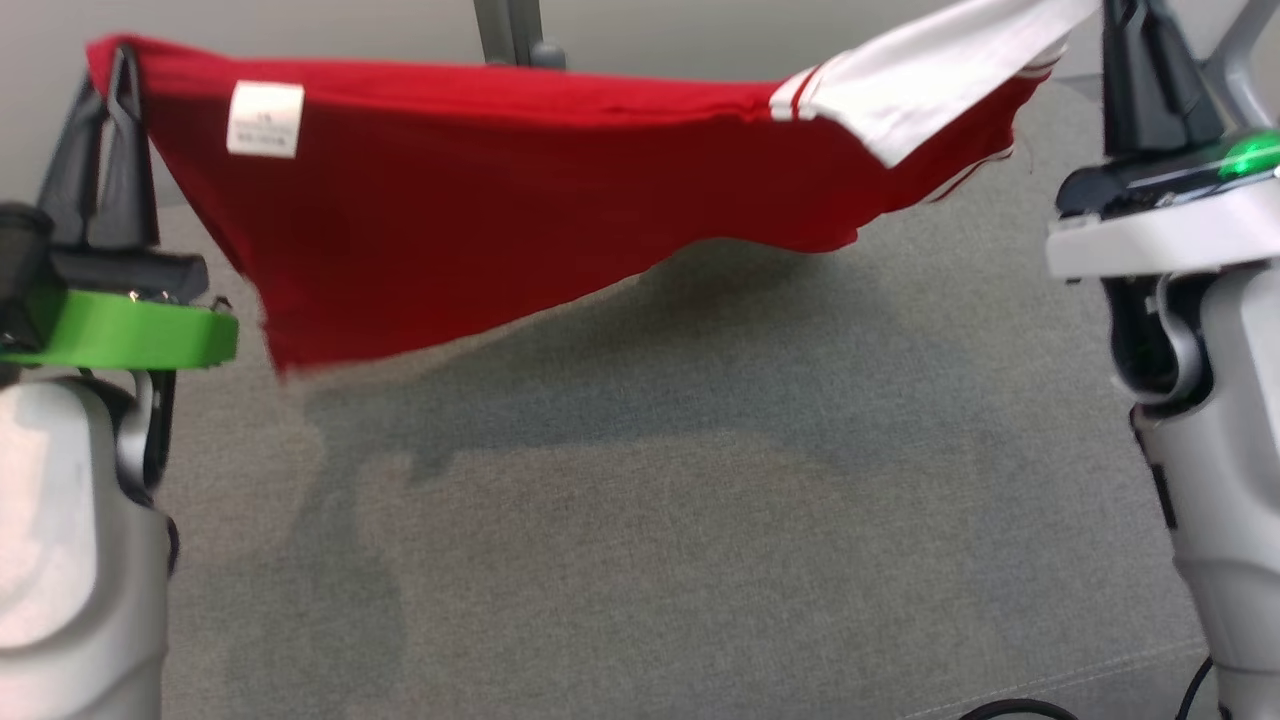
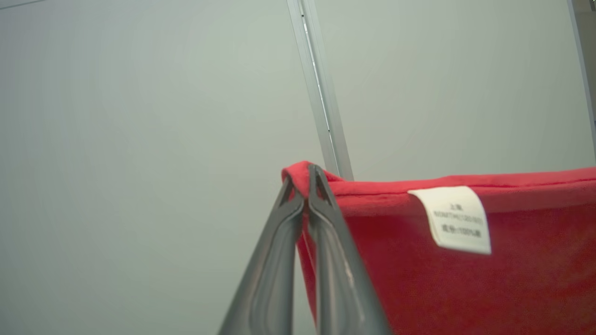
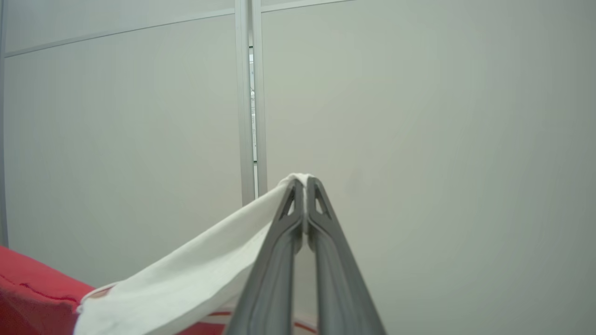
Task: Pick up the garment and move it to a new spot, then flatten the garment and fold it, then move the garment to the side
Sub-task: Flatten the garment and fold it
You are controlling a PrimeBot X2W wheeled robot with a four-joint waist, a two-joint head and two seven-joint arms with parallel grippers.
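High over the grey fabric-covered surface [image 1: 700, 520], the red cloth garment [image 1: 480, 220] hangs taut between the left pincer [image 2: 305, 186], clamped shut on its red corner, and the right pincer [image 3: 302, 186], shut on its white sleeve [image 3: 186, 270], seemingly to spread it flat.

Count: one garment [image 1: 500, 230], red, across the upper half of the head view, with one white sleeve [image 1: 930, 80] at upper right and one white label [image 1: 265, 118] at upper left. Two end effectors, two dark fingers each: left end effector [image 2: 303, 184] and right end effector [image 3: 305, 186], each at bottom centre of its own wrist view. One grey fabric surface [image 1: 700, 500] below; one grey upright post [image 1: 510, 30] at top centre.
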